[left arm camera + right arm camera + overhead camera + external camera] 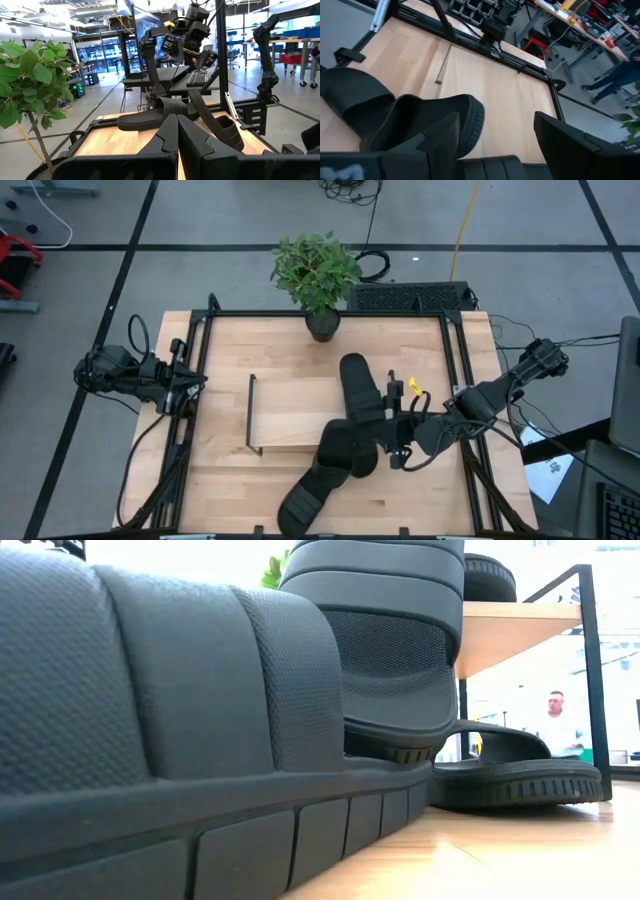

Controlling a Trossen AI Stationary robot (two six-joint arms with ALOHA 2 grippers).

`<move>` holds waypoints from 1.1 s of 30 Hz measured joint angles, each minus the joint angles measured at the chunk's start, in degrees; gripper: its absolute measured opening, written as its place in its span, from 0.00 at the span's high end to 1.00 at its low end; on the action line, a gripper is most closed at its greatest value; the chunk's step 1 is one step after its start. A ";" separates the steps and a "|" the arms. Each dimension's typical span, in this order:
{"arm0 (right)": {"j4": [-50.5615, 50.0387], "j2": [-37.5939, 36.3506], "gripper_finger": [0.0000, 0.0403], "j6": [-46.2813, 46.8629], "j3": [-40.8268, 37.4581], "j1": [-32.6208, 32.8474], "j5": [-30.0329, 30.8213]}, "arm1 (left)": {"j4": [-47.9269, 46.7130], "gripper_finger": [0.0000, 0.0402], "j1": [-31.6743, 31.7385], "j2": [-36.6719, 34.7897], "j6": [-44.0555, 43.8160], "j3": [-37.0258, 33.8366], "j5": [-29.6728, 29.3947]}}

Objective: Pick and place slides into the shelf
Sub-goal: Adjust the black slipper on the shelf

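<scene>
Overhead and wrist views of a two-arm station during shelf loading. Matte black slip-on slides with wide ribbed strap bands are seen clustered at the right end of the low shelf [300,415], a light wood board carried on thin black wire end frames, which stands on the larger pale wooden tabletop [225,350]. One slide [358,388] lies along the shelf's right end, toward the potted green plant [316,275]; a second slide [345,448] sits at the shelf's front right corner, tilted and leaning against the others; a third slide [305,502] lies on the tabletop nearer the front edge. In the low view a further slide [500,765] is seen flat beneath the shelf board.

The right gripper [400,442] is positioned just beside the second slide, with its fingers [575,145] spread wide and nothing held between them; whether they touch the slide cannot be told. The left gripper [190,385] is parked at the table's left edge, well apart from the shelf, with its fingers [172,137] pressed together on nothing.

The slides are judged to be light, foam-like and somewhat flexible, with a textured, non-slippery surface and no fragility. The strap band or the sole's side rim is judged the best place to be gripped, since the sole may bend if taken at its tip.
</scene>
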 joint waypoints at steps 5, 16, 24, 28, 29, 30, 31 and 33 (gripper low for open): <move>0.02 0.00 0.38 -0.04 0.00 1.22 -0.25 | 0.00 0.99 0.00 0.00 0.00 0.00 0.00; 0.11 0.00 0.56 1.56 0.00 4.57 -5.56 | 0.00 0.99 -0.01 0.00 0.00 0.00 0.00; 10.78 2.07 0.56 10.73 -6.37 5.46 -18.26 | -0.02 0.99 0.01 0.00 0.00 0.00 0.00; 19.16 3.71 0.50 11.25 -11.84 4.97 -19.65 | -0.02 0.99 0.00 0.00 0.01 0.00 0.01; 20.67 3.76 0.48 11.49 -13.02 4.94 -19.57 | -0.02 0.99 0.00 0.00 0.01 0.00 0.00; 21.70 3.76 0.46 12.01 -14.04 4.94 -19.65 | -0.01 0.99 0.00 -0.02 0.00 0.00 0.00; 22.92 3.76 0.44 12.65 -14.90 4.97 -19.65 | -0.02 0.99 -0.01 -0.02 0.00 0.00 0.00; 25.66 3.76 0.41 13.61 -16.58 5.15 -19.64 | -0.09 0.99 0.01 -0.02 0.00 0.00 0.02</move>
